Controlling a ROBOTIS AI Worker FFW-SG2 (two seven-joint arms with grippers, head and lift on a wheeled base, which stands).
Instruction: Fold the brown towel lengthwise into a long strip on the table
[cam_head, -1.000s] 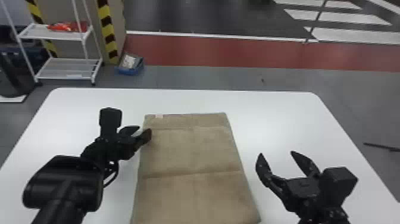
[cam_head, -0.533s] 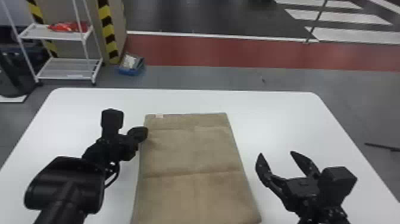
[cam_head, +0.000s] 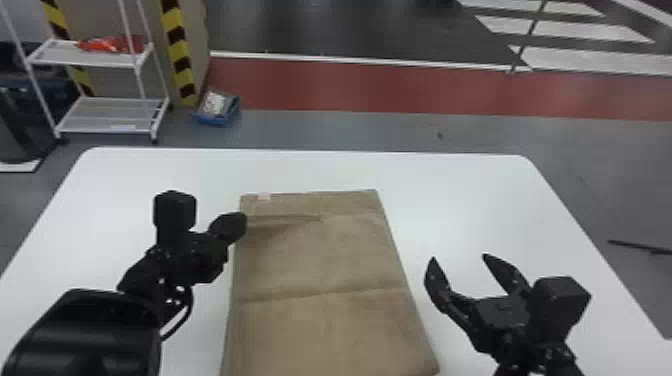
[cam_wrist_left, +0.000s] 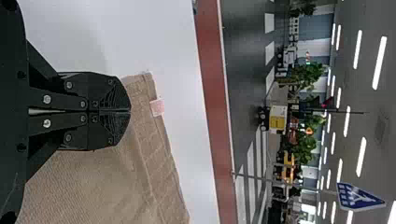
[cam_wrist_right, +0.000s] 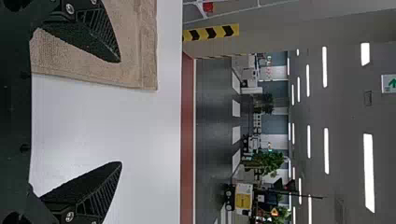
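Observation:
The brown towel (cam_head: 320, 260) lies flat on the white table, its far-left corner bearing a small pale tag. At its left edge, just below that corner, my left gripper (cam_head: 242, 226) is closed on the edge, with slight wrinkles running from it. In the left wrist view the fingertips of my left gripper (cam_wrist_left: 130, 111) meet at the brown towel (cam_wrist_left: 154, 163), beside the tag (cam_wrist_left: 157, 107). Right of the towel my right gripper (cam_head: 460, 260) stands open, holding nothing. The right wrist view shows my right gripper (cam_wrist_right: 120, 112) with fingers wide apart and the towel (cam_wrist_right: 147, 56) beyond one finger.
White table (cam_head: 490, 200) surface surrounds the towel on its far side and both flanks. Beyond the table are a white shelf rack (cam_head: 107, 112) and a blue bin (cam_head: 217, 112) on the floor.
My left gripper's fingers, spread a second ago, have come together at the towel's left edge, and wrinkles now show there. The right gripper has kept still.

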